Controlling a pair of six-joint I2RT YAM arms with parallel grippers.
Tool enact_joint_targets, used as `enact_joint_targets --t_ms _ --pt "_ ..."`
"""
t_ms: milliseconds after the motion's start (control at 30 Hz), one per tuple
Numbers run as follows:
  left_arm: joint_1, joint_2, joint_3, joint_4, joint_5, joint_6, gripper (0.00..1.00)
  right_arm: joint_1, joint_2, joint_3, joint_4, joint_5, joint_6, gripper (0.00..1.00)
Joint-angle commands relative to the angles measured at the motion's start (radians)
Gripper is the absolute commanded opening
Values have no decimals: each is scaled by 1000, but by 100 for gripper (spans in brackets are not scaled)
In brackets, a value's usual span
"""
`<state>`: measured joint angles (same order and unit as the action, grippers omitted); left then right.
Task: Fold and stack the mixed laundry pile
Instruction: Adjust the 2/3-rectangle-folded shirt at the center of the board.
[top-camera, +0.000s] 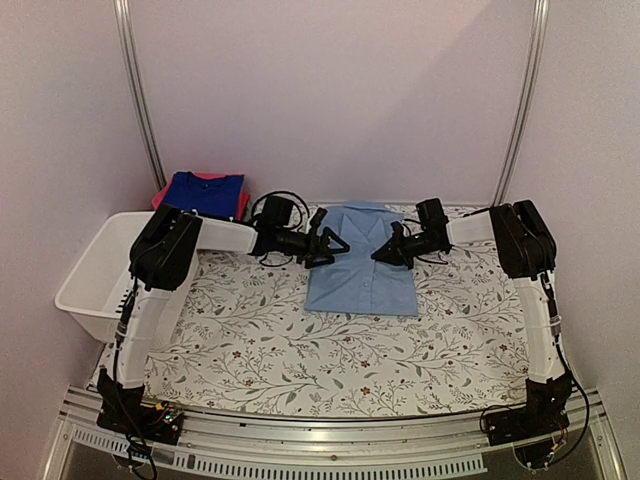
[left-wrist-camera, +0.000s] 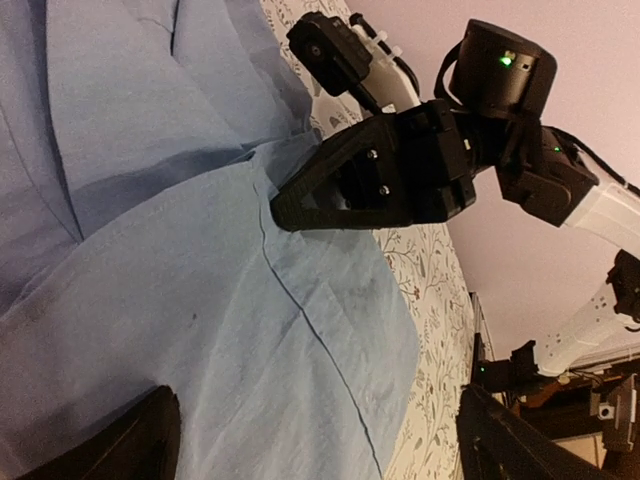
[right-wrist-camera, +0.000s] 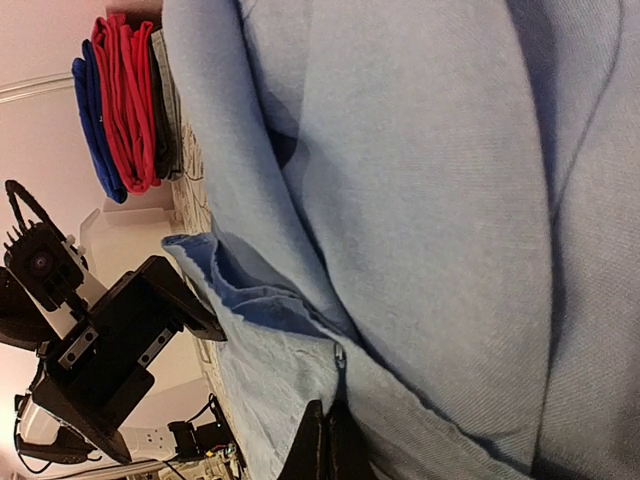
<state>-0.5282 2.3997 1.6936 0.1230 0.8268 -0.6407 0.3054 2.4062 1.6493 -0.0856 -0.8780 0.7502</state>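
Pale-blue shirt (top-camera: 365, 265) lies folded right of basket (top-camera: 85, 290). Left end effector (top-camera: 335, 245) released at shirt's basket-side edge; right end effector (top-camera: 380, 255) clenched on far side. Risk: if cloth's pinched, any pull undoes fold.

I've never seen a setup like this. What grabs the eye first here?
A pale-blue shirt lies folded in the middle of the flowered table, with the left gripper open at its edge and the right gripper shut over its front. Folded clothes are stacked at the far left, behind a white basket.
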Motion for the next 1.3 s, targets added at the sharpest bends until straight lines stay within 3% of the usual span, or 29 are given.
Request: enact_joint_targets --t_ms 0,367,533,733,900,1067,1267 --pt "9 93 64 41 -6 -56 96 -2 46 25 -64 53 -39 0" --pt "74 263 334 -91 -162 -77 100 15 91 98 -189 113 -104 0" --pt "86 305 401 -107 -160 -109 100 15 94 116 -201 117 -117 0" --pt "67 215 270 -189 -187 -51 100 15 94 156 -211 128 -122 5" --pt "92 68 11 -58 -217 -101 100 3 61 175 -228 121 -159 30" --pt "87 -8 -30 -105 -197 -61 100 0 -19 201 -212 4 -216 51" --pt "109 -189 -155 -115 -252 3 100 3 -180 124 -336 28 -333 54"
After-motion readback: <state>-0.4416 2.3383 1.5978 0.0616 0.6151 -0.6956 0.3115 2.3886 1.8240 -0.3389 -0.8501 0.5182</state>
